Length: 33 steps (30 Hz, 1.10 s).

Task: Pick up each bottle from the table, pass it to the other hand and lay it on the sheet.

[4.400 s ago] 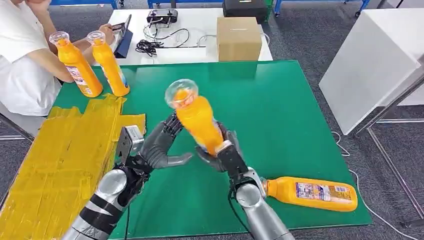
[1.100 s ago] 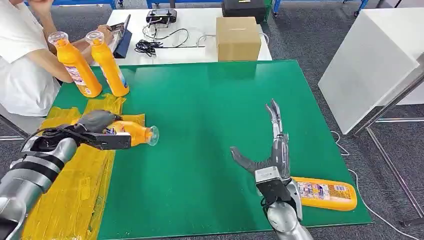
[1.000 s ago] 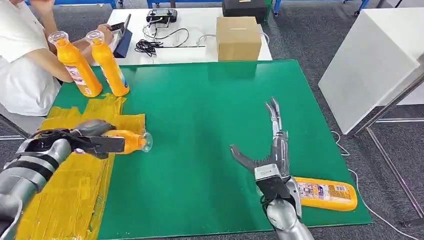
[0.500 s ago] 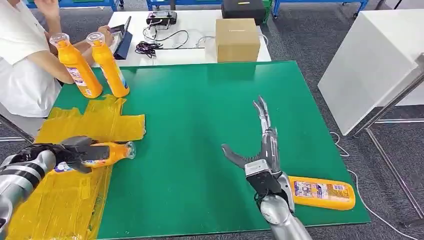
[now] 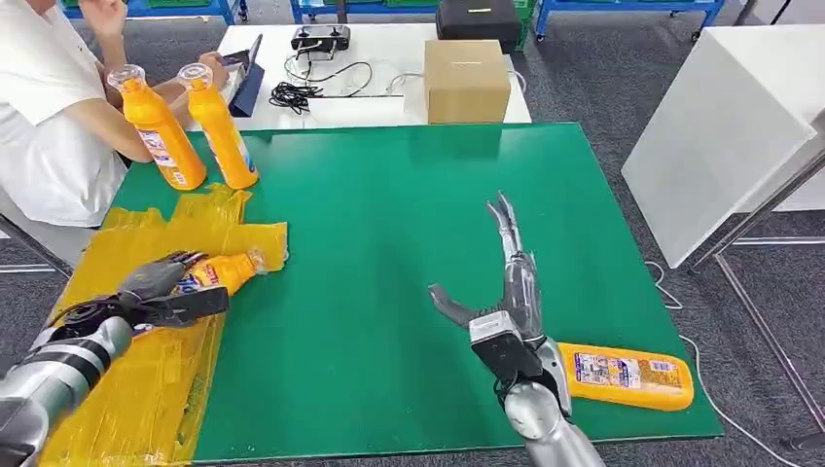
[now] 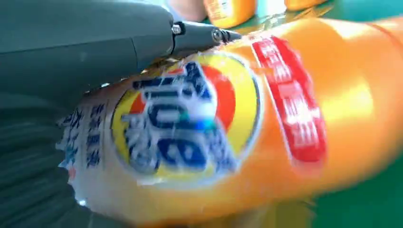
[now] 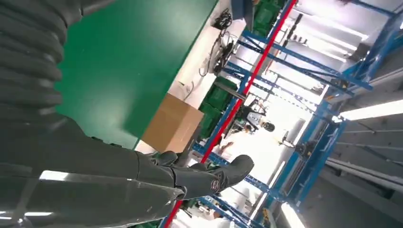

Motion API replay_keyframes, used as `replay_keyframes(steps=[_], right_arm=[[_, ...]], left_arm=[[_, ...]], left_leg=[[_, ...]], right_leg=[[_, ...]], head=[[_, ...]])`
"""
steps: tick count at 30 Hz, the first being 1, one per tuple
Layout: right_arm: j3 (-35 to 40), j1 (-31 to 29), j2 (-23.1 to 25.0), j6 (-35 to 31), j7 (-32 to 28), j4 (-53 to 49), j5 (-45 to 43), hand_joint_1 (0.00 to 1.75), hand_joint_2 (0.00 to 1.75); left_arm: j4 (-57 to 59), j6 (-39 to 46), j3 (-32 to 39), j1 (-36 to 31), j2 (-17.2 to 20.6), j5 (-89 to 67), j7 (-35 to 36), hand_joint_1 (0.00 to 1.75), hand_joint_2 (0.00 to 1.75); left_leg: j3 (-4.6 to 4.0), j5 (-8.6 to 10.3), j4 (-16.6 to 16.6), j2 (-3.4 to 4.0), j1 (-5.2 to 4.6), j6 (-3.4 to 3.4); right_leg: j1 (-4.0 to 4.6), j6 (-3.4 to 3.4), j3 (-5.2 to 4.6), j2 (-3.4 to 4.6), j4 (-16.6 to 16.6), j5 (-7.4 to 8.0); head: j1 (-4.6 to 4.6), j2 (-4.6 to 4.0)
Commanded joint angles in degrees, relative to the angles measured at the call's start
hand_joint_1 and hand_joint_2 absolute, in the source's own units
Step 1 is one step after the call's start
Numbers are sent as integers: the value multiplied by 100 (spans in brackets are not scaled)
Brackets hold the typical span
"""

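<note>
Step in hand: laying down. Left hand (image 5: 156, 285) grips the orange bottle (image 5: 216, 273) on its side, low over the crinkled yellow sheet (image 5: 126, 389) at lower left; contact unclear. Next, I'd say: release it, pull clear. Right hand (image 5: 506, 282) hangs spread and empty, frame centre. Another bottle (image 5: 627, 376), glossy plastic with a paper label, lies on the smooth green bench (image 5: 389, 214) at lower right.

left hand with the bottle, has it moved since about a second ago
Yes. The left hand has carried the bottle off the green mat and further onto the yellow sheet; its cap now lies over the sheet's corner.
</note>
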Motion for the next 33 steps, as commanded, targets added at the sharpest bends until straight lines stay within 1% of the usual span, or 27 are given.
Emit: replay_keyframes(steps=[1,2,4,5,7,8,9,11,15,16,17,20,21,22,24,25,26,27,28,29,30,31,32,33], right_arm=[[75,72,-639,64,279,-91,775,0,175],[85,136,-797,152,339,-223,977,0,175],[89,240,-1050,282,426,-444,1299,0,175],[51,345,-1172,341,452,-622,1425,0,175],[48,394,-1331,477,486,-728,1624,0,175],[70,447,-1528,559,530,-856,1888,0,175],[43,471,-1578,587,541,-894,1916,0,175],[-48,574,-1845,658,651,-1061,2252,0,175],[-236,793,-2243,871,685,-1341,2458,0,175],[-304,867,-2335,970,650,-1418,2401,0,175],[-387,992,-2570,1147,637,-1516,2387,0,175],[-518,1079,-2625,1193,587,-1576,2317,0,175],[-518,1079,-2625,1193,587,-1576,2317,0,175],[-544,1171,-2904,1371,656,-1653,2487,0,175],[-827,1558,-3589,1635,700,-1965,2451,0,175],[-1246,1915,-4012,1755,623,-2209,2111,0,175],[-1544,2083,-4046,1849,477,-2299,1992,0,175],[-1636,2123,-4038,1893,426,-2321,1975,0,175],[-1884,2366,-4339,2129,401,-2488,1864,0,175],[-2189,2577,-4512,2260,416,-2636,1608,0,175],[-2531,2800,-4636,2382,486,-2749,1485,0,175],[-2986,3092,-4783,2567,549,-2868,1284,0,175],[-3275,3250,-4826,2731,589,-2893,1143,0,175],[-3385,3309,-4830,2780,587,-2884,1113,0,175]], left_arm=[[-1586,552,1294,1039,-463,703,-808,0,0],[-2072,692,1546,1300,-547,807,-942,0,175],[-2782,906,1891,1688,-713,1000,-1209,0,175],[-3267,854,2043,1928,-782,1151,-1295,0,175],[-3713,718,2258,2175,-909,1444,-1509,0,175],[-4137,621,2462,2399,-1039,1789,-1772,0,175],[-4294,569,2506,2486,-1078,1859,-1808,0,175],[-4870,420,2710,2830,-1255,2190,-1979,0,175],[-5392,521,2886,3196,-1500,2165,-2076,0,175],[-5449,529,2897,3245,-1553,2169,-2107,0,175],[-5521,528,2892,3306,-1620,2196,-2165,0,175],[-5548,535,2881,3331,-1644,2196,-2155,0,175],[-5548,535,2881,3331,-1644,2196,-2155,0,175],[-5606,495,2911,3383,-1696,2327,-2285,0,175],[-5790,343,2888,3536,-1788,2545,-2404,0,175],[-5893,288,2861,3633,-1850,2638,-2428,0,175],[-5925,301,2829,3668,-1853,2634,-2404,0,175],[-5930,305,2818,3674,-1850,2633,-2401,0,175],[-5934,189,2781,3689,-1878,2784,-2463,0,175],[-5920,216,2744,3706,-1897,2773,-2463,0,175],[-5888,263,2700,3723,-1917,2751,-2463,0,175],[-5840,298,2666,3742,-1958,2796,-2463,0,175],[-5804,304,2646,3742,-1979,2883,-2463,0,175],[-5796,319,2628,3738,-1981,2904,-2463,0,175]], left_leg=[[-2,4,-10,3,1,2],[0,4,-7,-3,-4,5],[-3,2,-8,-7,-6,6],[-7,2,-1,-11,-11,7],[-15,-7,1,-6,-5,8],[-20,-12,5,5,-3,7],[-27,-11,4,4,-11,8],[-44,-7,5,10,-13,6],[-38,-24,12,10,-8,11],[-56,-19,13,13,-14,12],[-59,-16,9,9,-17,12],[-59,-18,11,-2,-14,14],[-64,-15,9,6,-16,13],[-60,-18,9,6,-14,13],[-68,-15,8,10,-17,14],[-61,-21,11,1,-16,14],[-70,-18,14,-13,-22,17],[-67,-23,18,-21,-19,17],[-67,-17,13,-27,-24,18],[-63,-24,19,-34,-19,17],[-75,-22,18,-36,-23,18],[-75,-27,21,-38,-21,18],[-81,-21,18,-30,-25,19],[-73,-28,18,-33,-32,25]], right_leg=[[1,8,3,-1,-18,7],[-4,8,4,-7,-11,1],[-3,12,7,-12,-21,1],[-8,10,0,-13,-9,-2],[-1,14,1,-11,-20,-5],[1,15,-7,-4,-19,-6],[-6,16,-13,-6,-16,-7],[-7,12,-36,1,-10,-3],[-10,15,-27,2,-16,-11],[-15,14,-50,7,-7,-7],[-18,13,-55,2,-6,-5],[-15,14,-52,-5,-10,-7],[-17,12,-61,4,-6,-3],[-15,12,-54,4,-10,-4],[-17,12,-63,8,-6,-2],[-14,15,-49,-3,-9,-9],[-20,15,-62,-15,-2,-12],[-18,17,-53,-24,-3,-17],[-26,17,-57,-29,-4,-15],[-22,18,-48,-35,-8,-19],[-26,18,-59,-31,-3,-15],[-24,18,-53,-33,-3,-19],[-28,16,-69,-24,0,-14],[-32,16,-62,-28,1,-18]], head=[[2,0],[2,0],[2,0],[4,0],[2,0],[4,0],[7,0],[2,0],[4,0],[0,0],[0,0],[0,0],[0,0],[2,0],[2,0],[0,0],[-2,0],[-2,0],[-2,0],[0,0],[2,0],[2,0],[-2,0],[0,0]])
